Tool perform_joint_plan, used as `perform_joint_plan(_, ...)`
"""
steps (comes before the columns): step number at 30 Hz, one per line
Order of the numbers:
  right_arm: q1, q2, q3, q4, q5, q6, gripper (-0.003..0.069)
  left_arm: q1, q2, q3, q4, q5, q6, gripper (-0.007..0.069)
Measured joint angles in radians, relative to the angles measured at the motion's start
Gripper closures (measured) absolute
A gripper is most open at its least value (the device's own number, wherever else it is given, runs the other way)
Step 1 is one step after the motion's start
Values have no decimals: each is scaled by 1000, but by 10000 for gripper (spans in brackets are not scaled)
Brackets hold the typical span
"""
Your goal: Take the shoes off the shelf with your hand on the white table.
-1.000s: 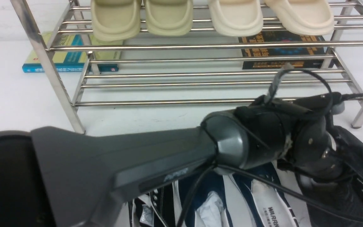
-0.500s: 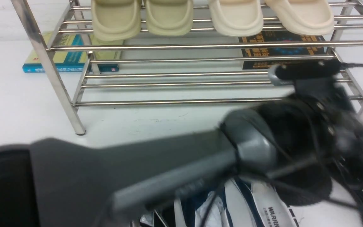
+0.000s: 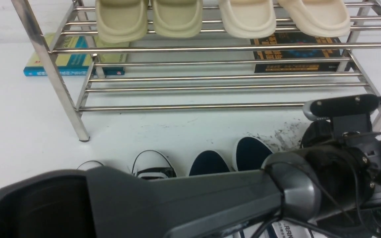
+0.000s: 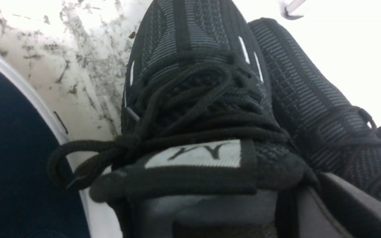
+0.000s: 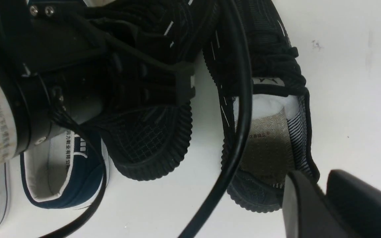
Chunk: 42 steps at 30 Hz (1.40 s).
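The two black knit shoes stand side by side on the white table point(image 3: 18, 109) in front of the shelf point(image 3: 190, 49). One shoe point(image 5: 150, 145) fills the left wrist view point(image 4: 193, 66), with its toe beside the grey scuff marks point(image 3: 283, 135). My left gripper point(image 4: 289, 195) sits at this shoe's opening, jaws slightly open by the tongue. It also shows in the right wrist view point(image 5: 164, 86) and at the right of the front view point(image 3: 375, 185). The second shoe point(image 5: 266, 66) lies beside the first point(image 4: 309, 92), with white foam inside. My right gripper point(image 5: 322, 191) hovers over its heel, jaws partly open and empty.
Navy slip-ons point(image 3: 210, 162) and black-and-white sneakers point(image 3: 152, 163) stand in a row left of the black shoes. Two pairs of cream slippers point(image 3: 177, 16) rest on the shelf's top tier. Its lower tier holds nothing. Books point(image 3: 71, 59) lie behind the shelf. A loose black cable point(image 5: 240, 99) crosses the second shoe.
My left gripper has turned, staying at about the same height over the table. The toes of the navy slip-ons and the sneakers, hidden behind the arm before, now show.
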Motion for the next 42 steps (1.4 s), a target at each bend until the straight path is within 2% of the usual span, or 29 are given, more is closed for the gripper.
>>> perform_joint_plan(11, 0, 0, 0, 0, 1, 7, 522, 0, -31, 0, -1, 19, 12, 206)
perform_joint_plan(15, 0, 0, 0, 0, 1, 16, 515, 3, -102, 0, 8, 87, 32, 180)
perform_joint_plan(23, 0, 0, 0, 10, 1, 16, 505, 3, -219, 0, 13, 145, 79, 189)
perform_joint_plan(26, 0, 6, 0, 75, 2, 11, 496, 5, -277, 0, 10, 245, 220, 234)
perform_joint_plan(27, 0, 7, 0, 79, 2, 9, 494, 5, -286, 0, 9, 262, 230, 242)
perform_joint_plan(28, 0, 21, 0, 114, 3, -6, 489, 11, -321, 0, 3, 341, 327, 289)
perform_joint_plan(32, 0, 92, 0, 189, 4, -55, 463, 40, -411, 0, -6, 570, 524, 466)
perform_joint_plan(35, 0, 152, 0, 220, 2, -80, 453, 86, -461, 1, -10, 643, 630, 586)
perform_joint_plan(37, 0, 198, 0, 226, -1, -95, 452, 144, -499, 9, -37, 651, 745, 616)
perform_joint_plan(38, 0, 202, 0, 226, -1, -95, 452, 150, -506, 12, -41, 651, 755, 617)
perform_joint_plan(40, 0, 239, 0, 224, 2, -101, 465, 242, -551, 41, -124, 651, 888, 617)
perform_joint_plan(42, 0, 248, 0, 219, 8, -101, 488, 282, -571, 62, -163, 651, 944, 616)
